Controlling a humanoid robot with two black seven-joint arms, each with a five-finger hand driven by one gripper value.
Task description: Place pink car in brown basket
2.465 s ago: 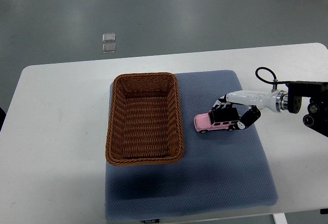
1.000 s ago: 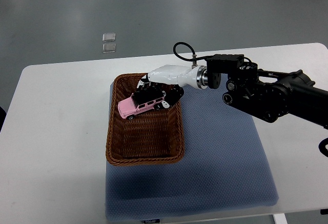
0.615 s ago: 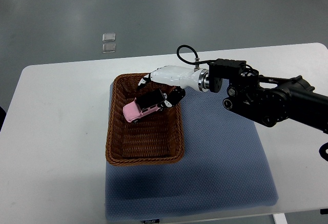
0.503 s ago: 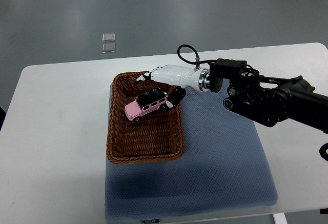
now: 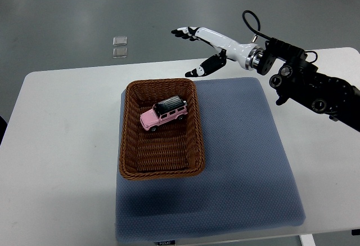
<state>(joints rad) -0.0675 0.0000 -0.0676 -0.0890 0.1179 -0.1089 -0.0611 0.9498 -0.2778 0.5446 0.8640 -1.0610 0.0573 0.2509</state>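
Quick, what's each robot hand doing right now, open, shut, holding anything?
Left hand: not in view.
Right hand: open, fingers spread, holding nothing, raised beyond the brown woven basket, where the pink toy car sits.

White table (image 5: 67, 144), blue-grey textured mat (image 5: 242, 167) on it, two small clear squares (image 5: 119, 47) on grey floor (image 5: 67, 15)

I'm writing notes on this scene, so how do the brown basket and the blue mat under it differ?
The brown basket is woven wicker with raised walls; the blue mat is flat, dotted fabric. The basket holds the pink car; the mat's open part carries nothing. The basket is the smaller, covering only the mat's left part and reaching almost to its left edge. Both are rectangular with rounded corners and lie on the white table.
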